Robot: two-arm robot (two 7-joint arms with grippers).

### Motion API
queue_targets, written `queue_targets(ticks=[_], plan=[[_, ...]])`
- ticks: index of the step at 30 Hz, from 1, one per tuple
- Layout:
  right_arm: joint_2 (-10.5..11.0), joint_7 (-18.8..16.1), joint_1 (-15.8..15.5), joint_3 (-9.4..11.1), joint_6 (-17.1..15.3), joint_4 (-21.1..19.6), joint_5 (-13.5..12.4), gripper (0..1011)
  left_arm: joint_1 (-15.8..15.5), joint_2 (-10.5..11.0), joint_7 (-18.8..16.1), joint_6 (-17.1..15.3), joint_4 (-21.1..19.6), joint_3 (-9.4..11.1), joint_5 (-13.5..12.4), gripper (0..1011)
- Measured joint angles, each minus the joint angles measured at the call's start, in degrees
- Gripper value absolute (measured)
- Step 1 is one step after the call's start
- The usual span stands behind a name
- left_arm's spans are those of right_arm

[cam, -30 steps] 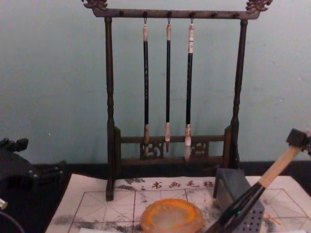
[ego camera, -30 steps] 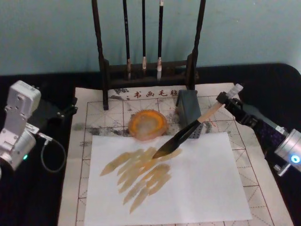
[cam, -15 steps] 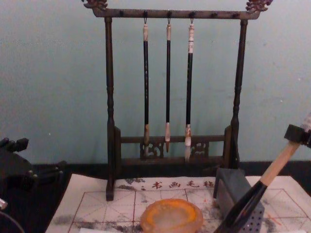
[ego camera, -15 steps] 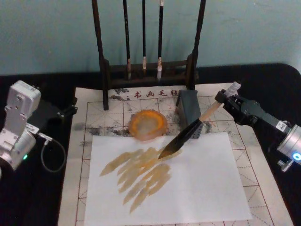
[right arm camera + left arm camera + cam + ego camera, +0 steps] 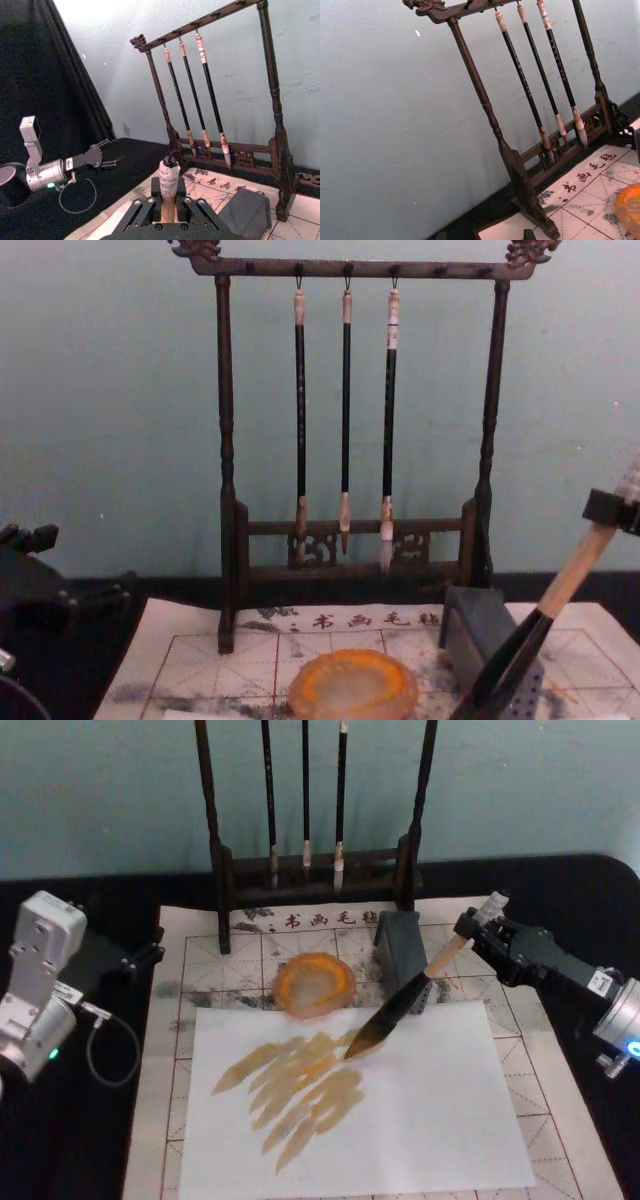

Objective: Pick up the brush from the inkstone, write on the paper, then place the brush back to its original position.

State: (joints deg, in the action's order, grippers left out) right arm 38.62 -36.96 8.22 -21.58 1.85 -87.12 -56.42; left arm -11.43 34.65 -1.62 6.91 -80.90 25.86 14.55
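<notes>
While jaws of right gripper clamp brush below its cap | tip over paper | left gripper idle

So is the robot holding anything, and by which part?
The right gripper holds the brush near the top of its handle, just under the white cap. The left gripper, parked left, holds nothing.

This looks like a robot-lab calligraphy bench: a carved wooden brush stand holding three hanging brushes stands against a teal wall, with gridded paper and black cloth spread before it.
</notes>
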Motion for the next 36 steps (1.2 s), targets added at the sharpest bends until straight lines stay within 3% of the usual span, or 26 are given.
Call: queue_targets(ticks=[13, 22, 36], plan=[[2.08, -0.15, -1.16, 0.98, -0.79, -2.38, 3.08, 181, 0.0, 0.0, 0.0, 0.0, 0.0, 0.0, 0.0, 1001], [1.77, -0.5, -1.29, 1.49, -0.96, -2.35, 3.31, 181, 0.0, 0.0, 0.0, 0.0, 0.0, 0.0, 0.0, 1001], [1.59, -0.98, -0.75, 0.64, -1.92, -1.72, 4.41, 181, 0.0, 0.0, 0.0, 0.0, 0.0, 0.0, 0.0, 1001]])
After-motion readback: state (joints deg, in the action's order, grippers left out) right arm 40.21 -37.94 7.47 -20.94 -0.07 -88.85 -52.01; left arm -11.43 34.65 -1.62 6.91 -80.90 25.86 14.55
